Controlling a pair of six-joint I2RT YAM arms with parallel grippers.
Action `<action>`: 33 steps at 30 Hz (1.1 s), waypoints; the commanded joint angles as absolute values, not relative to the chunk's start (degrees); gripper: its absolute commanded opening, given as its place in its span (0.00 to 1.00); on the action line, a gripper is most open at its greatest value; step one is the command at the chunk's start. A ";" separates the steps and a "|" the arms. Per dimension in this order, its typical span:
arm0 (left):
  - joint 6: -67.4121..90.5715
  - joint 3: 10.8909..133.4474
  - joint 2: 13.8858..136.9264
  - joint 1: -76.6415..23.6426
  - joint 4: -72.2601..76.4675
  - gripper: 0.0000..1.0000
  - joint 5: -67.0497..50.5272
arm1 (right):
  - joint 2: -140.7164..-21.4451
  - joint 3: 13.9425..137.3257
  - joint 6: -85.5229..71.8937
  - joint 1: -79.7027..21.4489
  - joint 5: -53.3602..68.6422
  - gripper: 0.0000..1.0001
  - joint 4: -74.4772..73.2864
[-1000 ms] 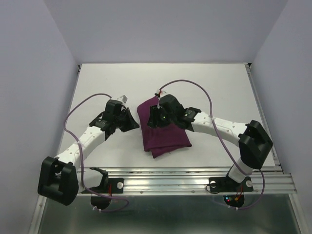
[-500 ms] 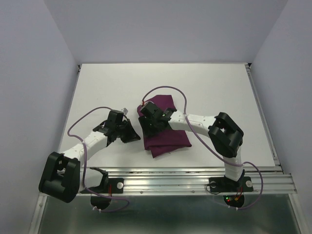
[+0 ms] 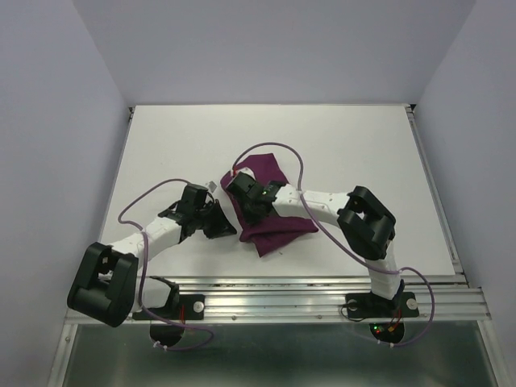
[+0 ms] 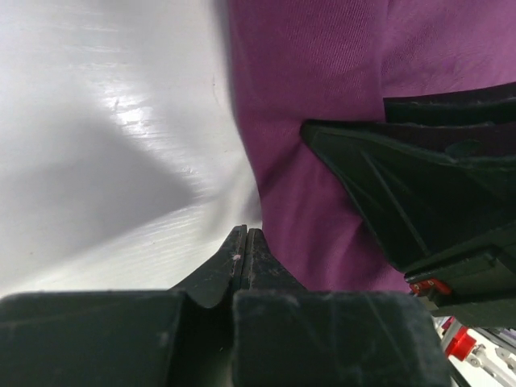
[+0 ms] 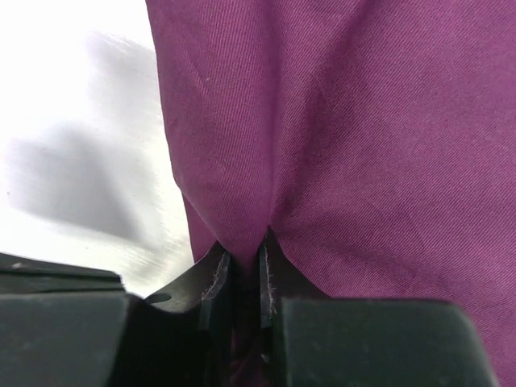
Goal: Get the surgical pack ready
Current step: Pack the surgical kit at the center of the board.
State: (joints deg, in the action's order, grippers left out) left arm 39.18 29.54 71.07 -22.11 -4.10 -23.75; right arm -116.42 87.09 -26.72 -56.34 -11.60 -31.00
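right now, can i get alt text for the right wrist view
The right tool pinches a raised fold of plum-purple woven cloth, which fills most of the frame. A strip of glossy white table with soft grey shadows shows on the left.

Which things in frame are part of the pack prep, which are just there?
Job: purple cloth; right claw, shut on a cloth fold; left claw, shut at the cloth's edge.
Just there: white table; metal rail.
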 commanded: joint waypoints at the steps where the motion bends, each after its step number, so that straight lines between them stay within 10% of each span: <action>1: 39.11 28.21 72.15 -22.76 -0.44 0.00 -25.93 | -111.72 82.27 -29.35 -56.51 -10.54 0.01 -25.06; 33: 45.44 31.99 84.64 -31.90 20.57 0.00 -24.88 | -100.55 79.10 -37.27 -56.51 -7.56 0.01 -14.68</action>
State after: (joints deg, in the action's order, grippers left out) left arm 44.97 30.13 84.84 -31.11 15.22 -26.15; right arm -106.15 77.12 -33.65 -56.07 -9.91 -22.70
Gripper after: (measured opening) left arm 0.025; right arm 0.177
